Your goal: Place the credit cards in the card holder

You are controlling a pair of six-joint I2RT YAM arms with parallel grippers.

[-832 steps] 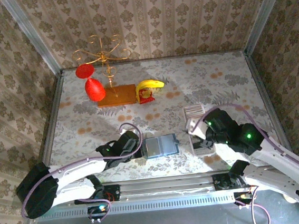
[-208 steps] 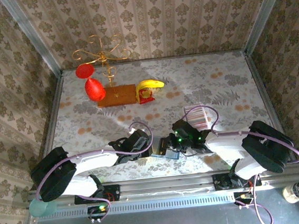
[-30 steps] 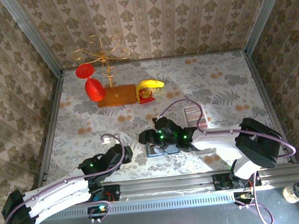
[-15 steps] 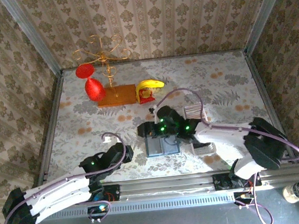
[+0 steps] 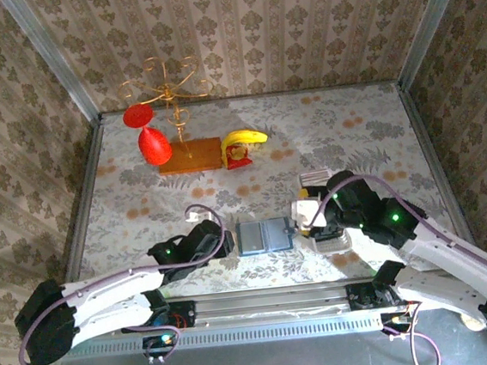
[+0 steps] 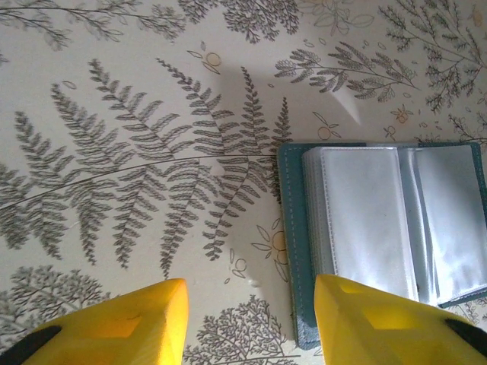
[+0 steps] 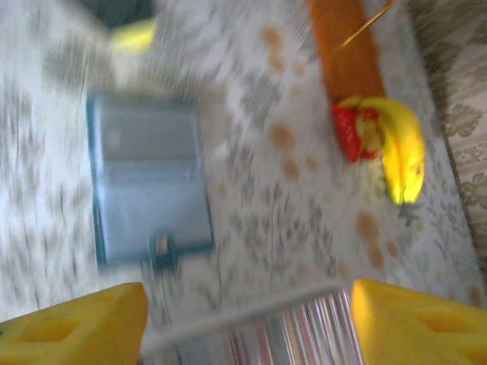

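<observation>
The teal card holder (image 5: 263, 235) lies open on the table between the arms, its clear sleeves facing up. In the left wrist view the card holder (image 6: 380, 220) sits at the right. My left gripper (image 6: 251, 319) is open, its right finger (image 6: 380, 319) over the holder's left edge, with nothing gripped. In the top view the left gripper (image 5: 230, 242) is at the holder's left side. My right gripper (image 5: 305, 215) hovers open just right of the holder. The credit cards (image 5: 315, 177) stand as a striped row behind it. The blurred right wrist view shows the cards (image 7: 304, 334) below the open gripper (image 7: 247, 327).
A gold wire stand (image 5: 166, 91) with a red glass (image 5: 153, 145) on a wooden base (image 5: 191, 156) stands at the back left, a banana (image 5: 245, 137) beside it. A white tray (image 5: 331, 245) lies under the right arm. Patterned walls enclose the table.
The right gripper has pulled back to the right, off the card holder and toward the cards, and opened wider. The left gripper has moved right to the holder's edge and opened.
</observation>
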